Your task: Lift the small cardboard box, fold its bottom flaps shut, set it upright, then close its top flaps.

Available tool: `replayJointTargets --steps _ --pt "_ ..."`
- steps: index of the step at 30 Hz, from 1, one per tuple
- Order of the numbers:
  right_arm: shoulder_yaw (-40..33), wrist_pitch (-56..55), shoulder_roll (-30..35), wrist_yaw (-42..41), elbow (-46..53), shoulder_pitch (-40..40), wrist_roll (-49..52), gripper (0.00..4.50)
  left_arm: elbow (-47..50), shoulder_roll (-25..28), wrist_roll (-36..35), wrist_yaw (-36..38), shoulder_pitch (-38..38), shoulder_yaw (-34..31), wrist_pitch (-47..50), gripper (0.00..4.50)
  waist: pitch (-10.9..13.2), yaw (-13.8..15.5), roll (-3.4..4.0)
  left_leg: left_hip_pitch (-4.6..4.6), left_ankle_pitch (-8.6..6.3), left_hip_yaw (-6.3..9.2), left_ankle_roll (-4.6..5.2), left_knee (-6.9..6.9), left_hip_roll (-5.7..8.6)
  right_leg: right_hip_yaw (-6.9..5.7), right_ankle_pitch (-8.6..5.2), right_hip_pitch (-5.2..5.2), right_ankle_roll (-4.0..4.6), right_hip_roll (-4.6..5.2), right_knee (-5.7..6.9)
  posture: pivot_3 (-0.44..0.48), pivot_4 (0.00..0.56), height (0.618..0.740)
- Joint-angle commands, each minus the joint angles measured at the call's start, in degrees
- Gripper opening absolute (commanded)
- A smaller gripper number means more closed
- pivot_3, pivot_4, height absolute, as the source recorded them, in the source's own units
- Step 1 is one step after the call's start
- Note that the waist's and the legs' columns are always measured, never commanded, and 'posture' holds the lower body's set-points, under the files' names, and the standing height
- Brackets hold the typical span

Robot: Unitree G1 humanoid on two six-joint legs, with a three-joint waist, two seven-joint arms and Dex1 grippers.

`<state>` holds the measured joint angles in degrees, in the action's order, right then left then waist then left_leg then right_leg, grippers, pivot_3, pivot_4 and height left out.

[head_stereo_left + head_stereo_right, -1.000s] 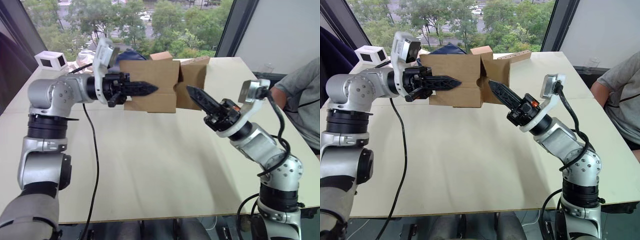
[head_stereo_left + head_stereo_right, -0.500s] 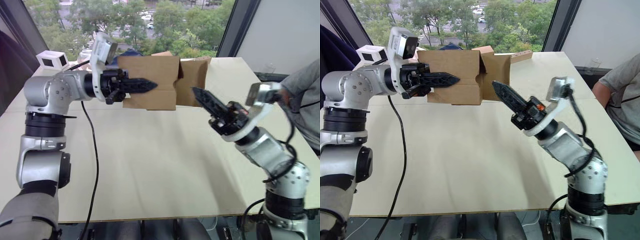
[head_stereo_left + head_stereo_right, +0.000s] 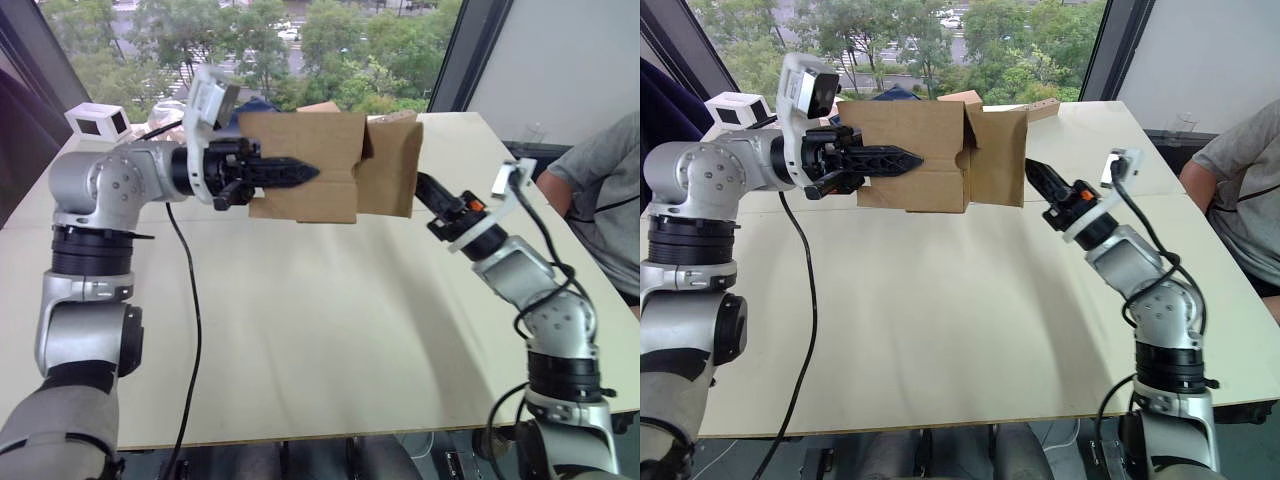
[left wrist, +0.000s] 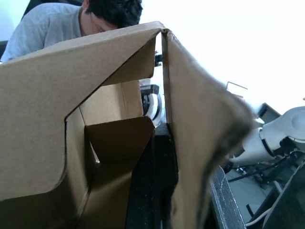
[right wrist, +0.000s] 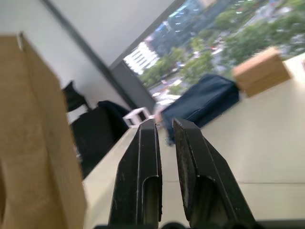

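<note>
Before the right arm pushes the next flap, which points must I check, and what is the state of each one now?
1. small cardboard box lifted off the table: ok.
2. left gripper clamped on a box wall: ok.
3. right gripper free, holding nothing: ok.
4. Right gripper beside the outer flap; whether they touch: cannot tell.
5. bottom flaps folded shut: not ok, the end gapes open.
6. person away from the box: ok.
</note>
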<state>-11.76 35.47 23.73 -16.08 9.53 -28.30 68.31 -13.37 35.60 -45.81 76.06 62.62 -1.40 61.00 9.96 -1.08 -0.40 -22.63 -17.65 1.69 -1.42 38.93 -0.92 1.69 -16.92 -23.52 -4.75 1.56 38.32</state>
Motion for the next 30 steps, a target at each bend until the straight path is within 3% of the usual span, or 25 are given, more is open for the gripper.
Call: replayJointTargets --steps 1,10,23,27,30 --pt "-1.28 0.21 -0.86 -2.17 2.1 -0.77 0.54 0.01 1.55 0.73 -1.34 0.15 0.27 -1.79 0.27 0.0 0.0 0.3 0.0 0.0 0.01 0.0 -0.01 0.0 0.0 0.0 0.0 0.01 0.0 0.03 0.0 0.0 0.15 0.74" --pt "-1.93 5.28 -4.76 -4.45 9.7 1.8 13.81 0.01 0.46 1.06 -1.1 -0.18 0.59 -1.82 0.12 0.0 0.0 0.17 0.0 -0.01 0.01 0.02 -0.02 0.06 0.04 -0.01 0.0 0.06 -0.01 0.11 -0.01 0.0 0.15 0.74" --pt "-1.35 3.6 -9.68 -3.82 6.21 1.38 14.13 0.01 -0.03 0.61 -0.95 -0.14 0.79 -1.34 0.2 0.0 0.0 0.1 0.0 0.0 0.01 0.01 -0.02 0.06 0.05 -0.02 0.0 0.06 -0.01 0.1 0.0 0.0 0.15 0.74" --pt "-2.14 2.78 -11.84 -2.47 5.2 1.36 15.96 1.07 0.08 0.86 -1.06 -0.31 0.63 -1.63 0.34 0.0 0.0 0.1 0.0 0.0 0.01 0.01 -0.02 0.06 0.05 -0.02 0.0 0.06 -0.01 0.1 0.0 0.0 0.15 0.74" --pt "-2.83 2.63 -13.41 -2.14 4.9 1.58 18.19 2.36 0.16 0.87 -1.08 -0.44 0.56 -1.69 0.37 0.0 0.0 0.1 0.01 0.0 0.01 0.01 -0.02 0.06 0.05 -0.02 0.0 0.06 -0.01 0.11 0.0 0.0 0.15 0.74"
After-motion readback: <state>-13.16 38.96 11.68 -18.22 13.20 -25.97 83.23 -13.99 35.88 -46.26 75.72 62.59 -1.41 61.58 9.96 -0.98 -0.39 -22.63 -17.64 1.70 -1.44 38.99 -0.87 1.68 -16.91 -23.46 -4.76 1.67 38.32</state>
